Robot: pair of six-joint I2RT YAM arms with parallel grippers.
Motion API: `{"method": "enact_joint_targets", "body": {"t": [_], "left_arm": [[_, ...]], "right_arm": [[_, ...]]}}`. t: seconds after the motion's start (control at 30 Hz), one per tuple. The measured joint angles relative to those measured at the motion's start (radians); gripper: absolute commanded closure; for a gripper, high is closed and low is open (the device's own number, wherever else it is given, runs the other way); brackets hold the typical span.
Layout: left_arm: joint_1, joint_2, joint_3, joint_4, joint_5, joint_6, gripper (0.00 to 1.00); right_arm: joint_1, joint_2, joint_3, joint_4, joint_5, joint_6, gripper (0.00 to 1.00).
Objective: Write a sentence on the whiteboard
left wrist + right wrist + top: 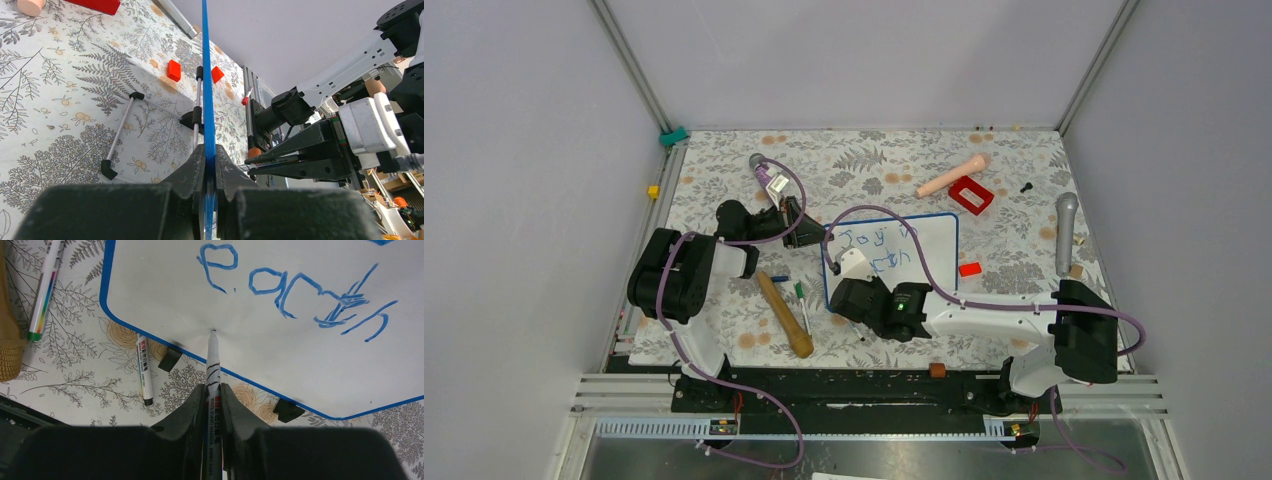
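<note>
Left gripper (209,162) is clamped on the whiteboard (929,250) frame at its 9 o'clock edge, likely bracing it against pen pressure (it only stands on two feet (170,359)). Board is mid-table, long axis 9-to-3, face toward 6. Right gripper (213,392) pinches the marker (213,357), axis 6-to-12, tip at 12 touching the board under "earth" of the sentence (295,295).

We see a bench (874,175) spread with a cloth (1024,225) printed in grey ferns and tan blossoms, boxed in by plain pale grey walls (854,60) at the back and both sides, silver metal posts (631,65) in the back corners, under even, soft light.
</note>
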Motion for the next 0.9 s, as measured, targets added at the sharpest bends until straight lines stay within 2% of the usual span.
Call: {"method": "enact_joint_targets", "body": {"t": [0.9], "left_arm": [[0.0, 0.0, 0.0, 0.0, 0.0, 0.0, 1.0]], "right_arm": [[-0.006, 0.003, 0.031, 0.0, 0.014, -0.029, 1.0]]}}
